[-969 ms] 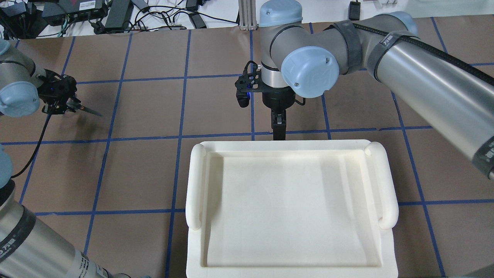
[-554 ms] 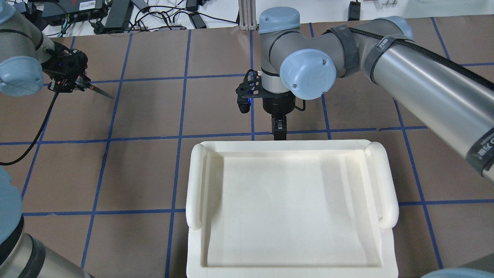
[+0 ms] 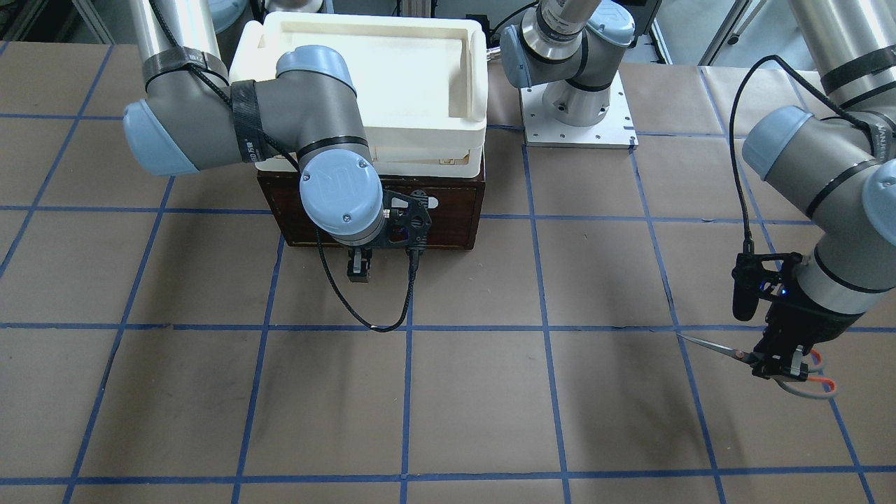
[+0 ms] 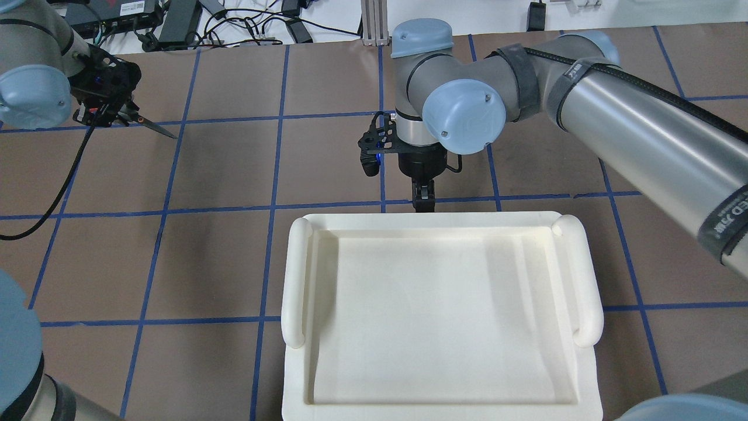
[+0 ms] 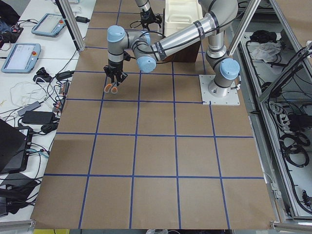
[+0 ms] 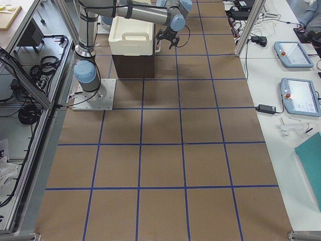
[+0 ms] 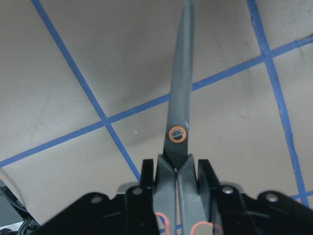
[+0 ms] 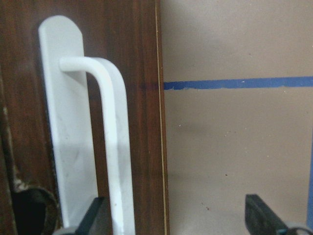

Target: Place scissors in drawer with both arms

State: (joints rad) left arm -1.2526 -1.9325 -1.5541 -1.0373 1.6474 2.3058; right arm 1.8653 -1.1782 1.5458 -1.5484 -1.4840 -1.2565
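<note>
My left gripper [image 4: 104,114] is shut on the scissors [image 4: 153,126] near the pivot and holds them above the table at the far left. The dark blades point out ahead of it. The wrist view shows the blades [image 7: 180,98] shut, and the front view shows the orange-lined loops [image 3: 812,379] behind the gripper [image 3: 778,362]. My right gripper [image 4: 423,200] is open in front of the dark brown drawer [image 3: 448,217], which is shut. In the right wrist view the white bar handle [image 8: 113,147] stands just inside one fingertip [image 8: 94,216].
A cream-white plastic tray [image 4: 295,280] sits on top of the drawer box and hides it from overhead. Brown paper with blue tape lines covers the table [image 3: 476,392]. Cables and power bricks [image 4: 175,20] lie past the far edge.
My left gripper has lifted the scissors and carried them to the right, toward the drawer. My right gripper has moved a little closer to the drawer front.
</note>
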